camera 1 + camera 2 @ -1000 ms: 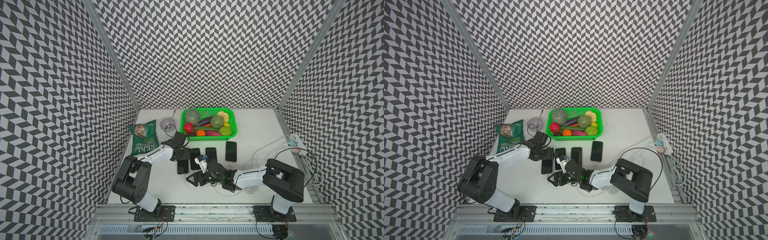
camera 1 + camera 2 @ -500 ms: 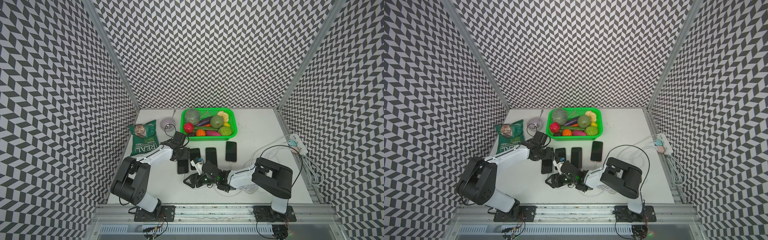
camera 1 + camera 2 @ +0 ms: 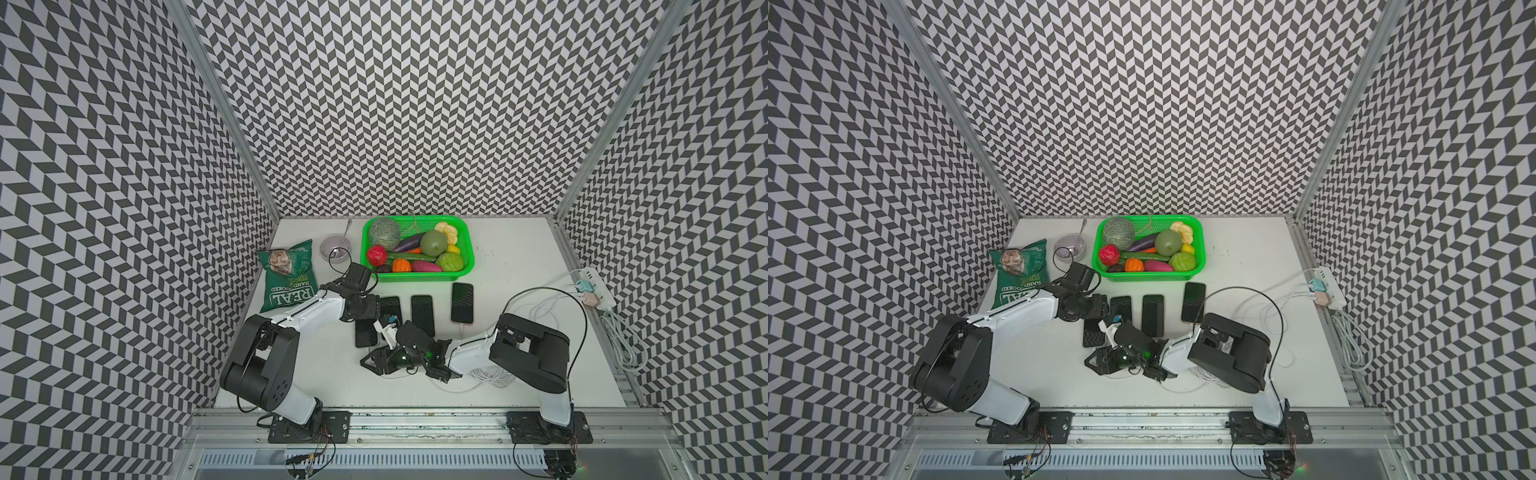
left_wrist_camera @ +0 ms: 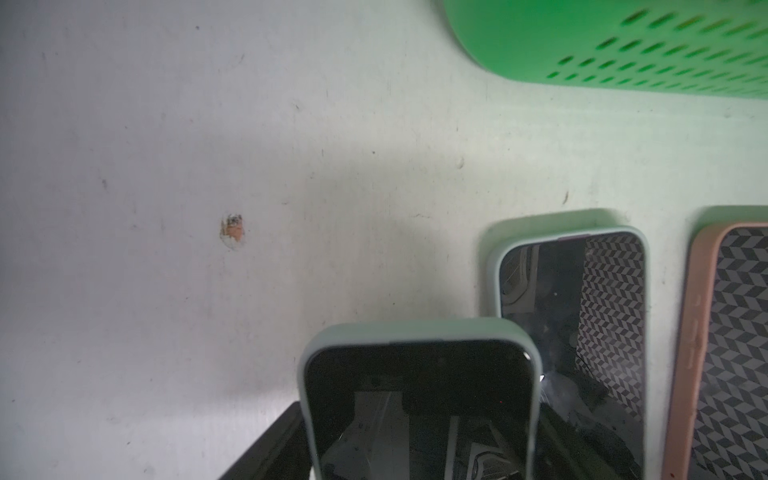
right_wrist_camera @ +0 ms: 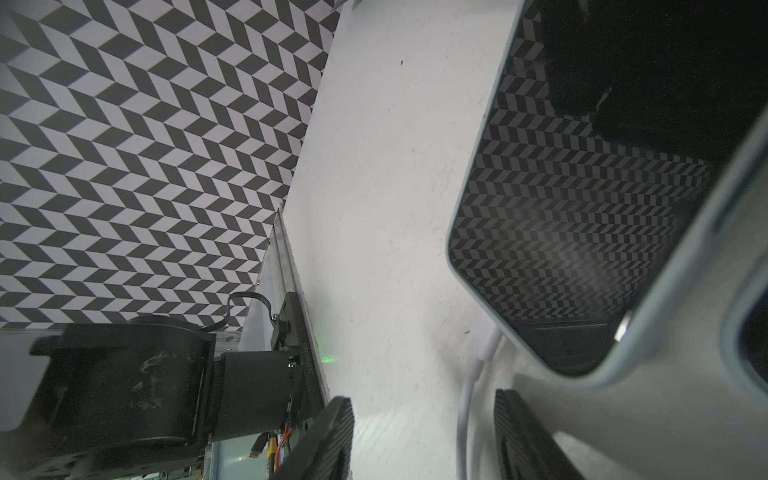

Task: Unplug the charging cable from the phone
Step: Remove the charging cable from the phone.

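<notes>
While ribbed pads (image 5: pixel 328 436) flank smooth white cable (image 5: pixel 467 399), glossy round-cornered phone (image 5: pixel 582 208) adjoins.

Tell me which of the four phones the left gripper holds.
The leftmost phone, set nearer the robot than the other three in their row. The left gripper clamps its long sides; none of the others is gripped.

We find the basket (image 3: pixel 415 279) at the back of the table (image 3: pixel 519 257), the bowl (image 3: pixel 336 249) just left of it and the chip bag (image 3: pixel 289 276) farther left. Before the basket lie phones (image 3: pixel 422 313) side by side, the leftmost phone (image 3: pixel 365 338) nearer the front. The power strip (image 3: pixel 594 286) sits at the right edge; coiled cable (image 3: pixel 492 376) lies front right.
</notes>
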Controlling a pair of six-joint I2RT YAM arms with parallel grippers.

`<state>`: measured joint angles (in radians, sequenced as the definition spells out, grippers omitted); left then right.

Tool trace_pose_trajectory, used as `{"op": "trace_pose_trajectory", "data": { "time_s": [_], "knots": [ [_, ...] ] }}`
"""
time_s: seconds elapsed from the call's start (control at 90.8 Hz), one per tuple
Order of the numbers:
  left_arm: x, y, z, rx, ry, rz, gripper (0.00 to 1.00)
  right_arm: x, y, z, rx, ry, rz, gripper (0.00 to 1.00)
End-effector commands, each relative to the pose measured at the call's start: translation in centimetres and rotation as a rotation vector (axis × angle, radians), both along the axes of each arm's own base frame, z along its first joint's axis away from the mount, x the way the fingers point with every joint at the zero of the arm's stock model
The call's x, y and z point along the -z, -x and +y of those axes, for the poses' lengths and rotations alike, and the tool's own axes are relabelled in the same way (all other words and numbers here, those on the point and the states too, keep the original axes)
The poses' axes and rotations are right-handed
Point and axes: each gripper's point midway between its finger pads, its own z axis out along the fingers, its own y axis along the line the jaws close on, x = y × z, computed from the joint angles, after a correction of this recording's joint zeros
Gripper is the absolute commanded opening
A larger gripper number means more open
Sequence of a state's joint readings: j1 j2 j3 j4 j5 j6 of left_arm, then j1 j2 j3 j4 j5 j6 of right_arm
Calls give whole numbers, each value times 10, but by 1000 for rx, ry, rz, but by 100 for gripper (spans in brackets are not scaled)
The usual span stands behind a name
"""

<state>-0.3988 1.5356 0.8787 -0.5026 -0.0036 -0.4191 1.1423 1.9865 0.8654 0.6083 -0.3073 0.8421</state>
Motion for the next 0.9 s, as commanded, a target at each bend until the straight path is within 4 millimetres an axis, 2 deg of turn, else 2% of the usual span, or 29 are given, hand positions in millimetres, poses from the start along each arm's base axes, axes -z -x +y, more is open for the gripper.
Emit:
{"op": "trace_pose_trajectory", "data": {
  "time_s": [0.0,0.419,0.892],
  "knots": [
    [-13,-3,-4,12,30,-41,0,12,0,4,8,16,14,55],
    [-15,-4,-4,10,35,-50,0,28,-2,1,37,57,43,37],
    [-14,-6,0,-2,34,-46,0,21,1,-2,35,36,39,9]
  ]
}}
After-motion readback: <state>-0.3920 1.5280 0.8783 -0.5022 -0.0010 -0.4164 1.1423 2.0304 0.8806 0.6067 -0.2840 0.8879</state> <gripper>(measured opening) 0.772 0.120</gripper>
